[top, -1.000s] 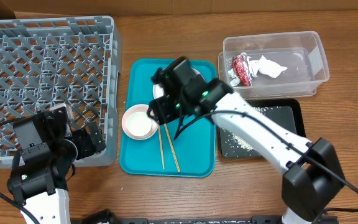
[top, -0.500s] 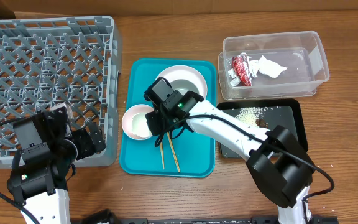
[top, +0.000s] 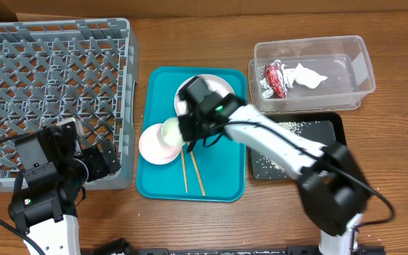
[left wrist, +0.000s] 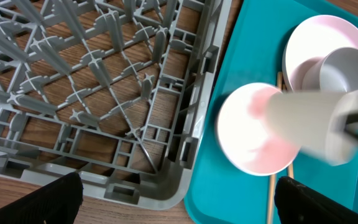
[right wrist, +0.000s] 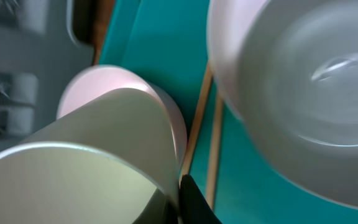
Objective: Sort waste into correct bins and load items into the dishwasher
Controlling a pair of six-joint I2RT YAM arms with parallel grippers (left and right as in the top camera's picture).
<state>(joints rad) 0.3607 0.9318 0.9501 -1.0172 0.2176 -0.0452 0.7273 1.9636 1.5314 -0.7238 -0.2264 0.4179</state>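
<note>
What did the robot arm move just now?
The right gripper swung from over the white plate down to the pink bowl and took hold of the small white cup, which is now tipped on its side above the bowl. The left gripper, chopsticks and grey rack stayed put.

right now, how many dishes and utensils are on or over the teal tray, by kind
bowls: 2 (pink bowl, grey bowl)
plates: 1 (white plate)
cups: 1 (cup)
chopsticks: 2
total: 6
</note>
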